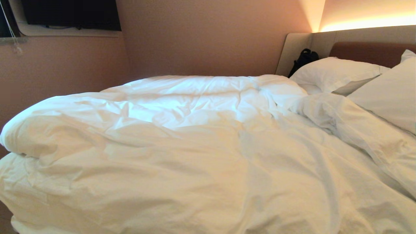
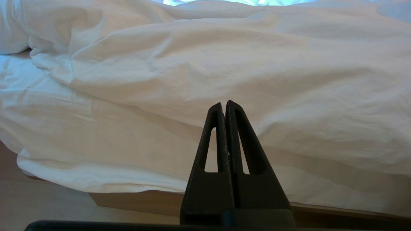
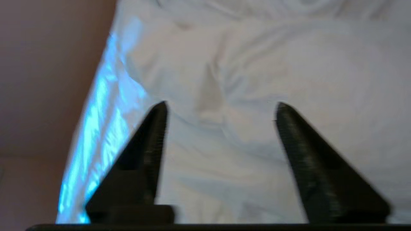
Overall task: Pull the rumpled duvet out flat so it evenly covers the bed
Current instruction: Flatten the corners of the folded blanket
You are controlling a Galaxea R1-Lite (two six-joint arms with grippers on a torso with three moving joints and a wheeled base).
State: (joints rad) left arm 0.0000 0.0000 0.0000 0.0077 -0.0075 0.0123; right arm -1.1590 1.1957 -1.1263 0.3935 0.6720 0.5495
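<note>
duvet [image 1: 182, 139]: rumpled heap across the bed [image 2: 135, 200], bunched up at the foot end, drooping over the near edge
pillows [image 1: 334, 73]: up by the headboard
left hand [image 2: 223, 106]: pinched closed, empty, low by the bed's side
right hand [image 3: 221, 107]: fingers spread wide, nothing in them, over the duvet

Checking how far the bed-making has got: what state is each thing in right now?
duvet: rumpled, bunched in folds, not yet flat.
bed: covered unevenly; wooden base shows below the hanging duvet.
pillows: at the headboard, uncovered, the nearer one partly under a duvet fold.
left gripper: fingers shut, holding nothing, low by the bed's side.
right gripper: fingers open, empty, over the duvet at its near side.
</note>
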